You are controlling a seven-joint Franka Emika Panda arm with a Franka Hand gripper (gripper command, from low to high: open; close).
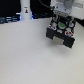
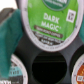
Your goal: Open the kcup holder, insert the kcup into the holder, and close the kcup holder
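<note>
Pods (image 2: 14,69) (labelled) ring kcup (image 2: 49,20) above holder's black hole (image 2: 46,69).

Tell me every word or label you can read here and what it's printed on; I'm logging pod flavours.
"DARK MAGIC" – white letters on the green lid of the kcup in the wrist view.
Small line under it and the logo at the lid's top: too blurred to read.
Lids of neighbouring pods: print unreadable.
Exterior view: no legible text on the kcup holder.
</note>
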